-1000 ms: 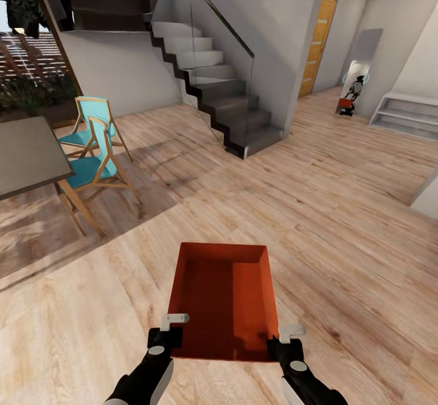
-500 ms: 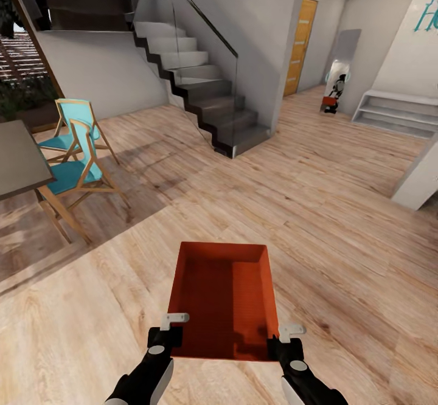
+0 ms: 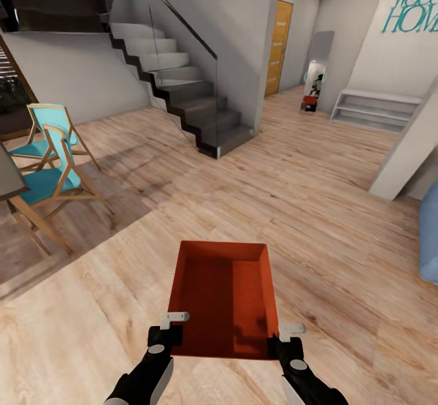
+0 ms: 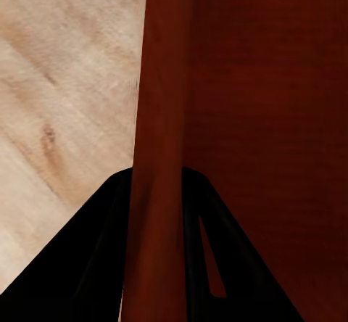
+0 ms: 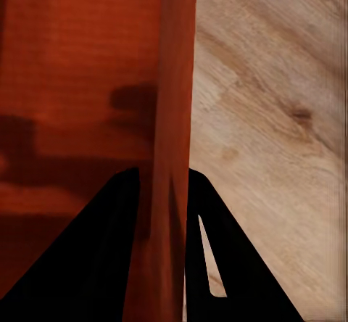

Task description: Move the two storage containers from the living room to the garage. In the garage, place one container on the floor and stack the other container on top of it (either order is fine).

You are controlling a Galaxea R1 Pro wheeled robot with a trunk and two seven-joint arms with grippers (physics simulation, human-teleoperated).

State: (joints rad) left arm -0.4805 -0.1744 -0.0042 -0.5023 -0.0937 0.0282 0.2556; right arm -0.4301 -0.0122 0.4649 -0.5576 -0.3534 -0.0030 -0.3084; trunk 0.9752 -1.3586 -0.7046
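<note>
Two grippers carry one load: the left gripper is clamped over the left wall of the storage container near its close end, and the right gripper is clamped over the right wall opposite. In the left wrist view the dark fingers straddle the thin red wall, one on each side, and the right wrist view shows that gripper's fingers doing the same. The container hangs level in front of the robot above the wood-plank floor, open side up and empty.

The step in hand looks like transport, the garage not yet in sight. To do it well, both arms should keep their spacing and height fixed so the thin walls are neither spread nor twisted, and the base should turn gently.

Beyond the container stand a staircase, an orange door down the hallway, a tall mirror with a small reflection too tiny to read surely, and two turquoise chairs beside a tabletop cut off at the edge. A blue object is cropped at the far right and cannot be identified. Wall lettering is also cut off.
</note>
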